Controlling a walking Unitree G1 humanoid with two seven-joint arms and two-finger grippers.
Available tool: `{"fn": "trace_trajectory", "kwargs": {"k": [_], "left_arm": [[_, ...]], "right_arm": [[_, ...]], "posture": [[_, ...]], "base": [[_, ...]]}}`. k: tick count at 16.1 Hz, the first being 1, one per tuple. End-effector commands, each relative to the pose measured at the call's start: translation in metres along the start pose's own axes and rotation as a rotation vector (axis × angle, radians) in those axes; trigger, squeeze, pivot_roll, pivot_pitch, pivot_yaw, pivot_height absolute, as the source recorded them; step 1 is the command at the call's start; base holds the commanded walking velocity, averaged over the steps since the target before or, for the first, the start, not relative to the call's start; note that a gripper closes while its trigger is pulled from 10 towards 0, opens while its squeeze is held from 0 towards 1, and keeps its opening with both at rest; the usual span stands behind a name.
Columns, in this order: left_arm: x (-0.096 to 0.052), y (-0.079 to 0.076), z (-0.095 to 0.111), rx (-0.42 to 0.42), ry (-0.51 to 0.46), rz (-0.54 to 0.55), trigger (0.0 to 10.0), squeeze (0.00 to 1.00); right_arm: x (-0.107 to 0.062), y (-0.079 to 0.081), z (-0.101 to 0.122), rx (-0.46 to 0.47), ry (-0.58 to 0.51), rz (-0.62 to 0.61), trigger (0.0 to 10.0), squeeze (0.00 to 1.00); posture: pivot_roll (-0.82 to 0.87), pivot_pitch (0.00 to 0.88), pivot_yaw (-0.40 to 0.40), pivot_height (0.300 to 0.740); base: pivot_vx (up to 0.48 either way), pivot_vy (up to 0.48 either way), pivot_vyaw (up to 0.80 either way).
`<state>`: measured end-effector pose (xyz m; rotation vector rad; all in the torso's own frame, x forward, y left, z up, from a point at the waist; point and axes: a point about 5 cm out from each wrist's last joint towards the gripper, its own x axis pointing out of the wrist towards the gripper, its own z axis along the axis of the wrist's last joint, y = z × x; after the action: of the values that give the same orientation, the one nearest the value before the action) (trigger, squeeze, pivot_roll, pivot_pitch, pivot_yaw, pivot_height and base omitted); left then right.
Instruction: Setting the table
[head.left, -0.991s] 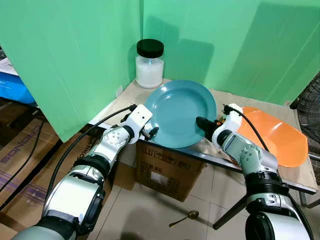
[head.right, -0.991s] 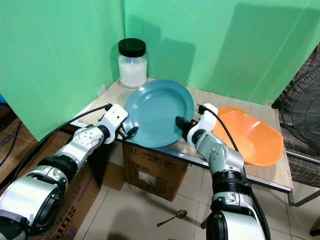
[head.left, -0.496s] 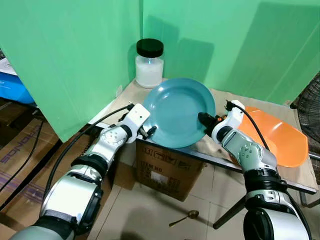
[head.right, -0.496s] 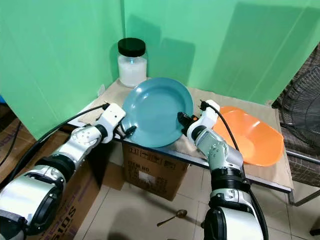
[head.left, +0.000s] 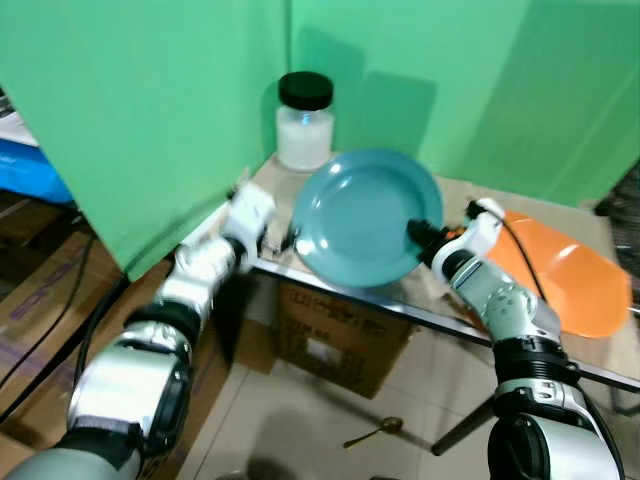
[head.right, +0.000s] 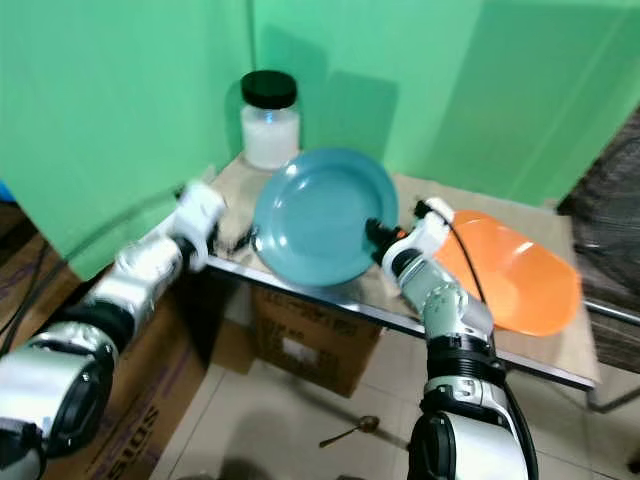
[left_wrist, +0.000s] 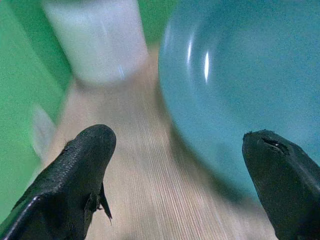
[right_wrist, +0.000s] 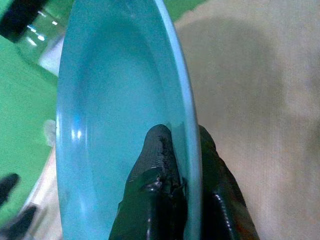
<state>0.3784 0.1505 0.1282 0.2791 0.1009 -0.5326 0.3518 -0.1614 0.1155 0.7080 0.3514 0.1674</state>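
floor: tiled, one spoon (head.left: 378, 431) lying on it, cardboard box (head.left: 335, 340) under the table (head.right: 300, 275)
table: tan top, near edge metal-trimmed, green backdrop behind
count: one teal plate (head.left: 365, 217), one orange bowl (head.left: 565, 283), one white jar (head.left: 304, 122)
right gripper (right_wrist: 172, 150): clamped on plate's right rim, plate tilted up above the near edge
left gripper (left_wrist: 175, 165): fingers spread, at table's left corner, just beside plate
room: bare tabletop between jar and plate

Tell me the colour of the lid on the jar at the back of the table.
Black lid on the jar; clearest in the left eye view.
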Motion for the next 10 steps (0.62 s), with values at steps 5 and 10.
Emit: {"fn": "trace_trajectory", "kwargs": {"k": [5, 10], "left_arm": [[-0.017, 0.013, 0.079, -0.013, -0.424, 0.007, 10.0, 0.82], [-0.058, -0.006, 0.074, 0.026, -0.368, 0.154, 10.0, 0.00]], "right_arm": [[-0.024, 0.040, 0.053, -0.060, -0.227, 0.177, 0.0, 0.00], [-0.104, 0.063, 0.082, -0.365, -0.509, 0.225, 10.0, 0.00]], "posture": [[-0.08, 0.000, 0.005, 0.740], [-0.06, 0.000, 0.013, 0.740]], "base": [[0.000, 0.000, 0.00], [0.000, 0.000, 0.00]]}}
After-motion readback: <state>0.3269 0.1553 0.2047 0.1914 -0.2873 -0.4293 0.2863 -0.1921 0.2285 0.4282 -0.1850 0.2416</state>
